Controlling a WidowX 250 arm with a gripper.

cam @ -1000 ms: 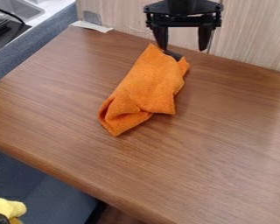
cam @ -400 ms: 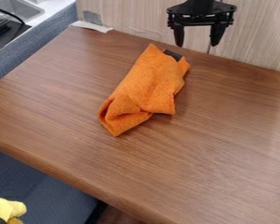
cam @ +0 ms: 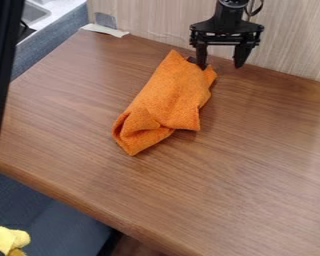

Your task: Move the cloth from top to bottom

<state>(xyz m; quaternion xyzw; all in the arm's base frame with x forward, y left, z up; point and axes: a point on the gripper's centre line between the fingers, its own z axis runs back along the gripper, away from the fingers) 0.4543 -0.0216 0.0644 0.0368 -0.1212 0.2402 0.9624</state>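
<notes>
Hanging the black gripper (cam: 220, 66) down from the top of the view, right of centre, at the back of the brown wooden table (cam: 256, 165) and in front of the pale wall (cam: 296, 40). Spreading the jaws wide, tips pointing down, one on either side of an open gap. Bringing one finger (cam: 201, 56) into line with the dark patch (cam: 191, 59) at the upper end of the orange cloth (cam: 169, 95); not showing clearly whether touching or just beside it. As for the cloth, lying rumpled on the back half of the table, left of the gripper, slanting from near the back edge down toward the lower left. Folding over itself at the lower end, and poking out one corner toward the front. Resting at the back left corner of the table, a white strip (cam: 105, 30) with a small grey piece (cam: 105, 20) standing just behind it. Running down the left edge of the view, a long black shape (cam: 1, 65), partly covering the table's left side. Peeking in at the bottom left, something soft and yellow (cam: 9, 237); at the top left, part of a sink (cam: 34, 13).
</notes>
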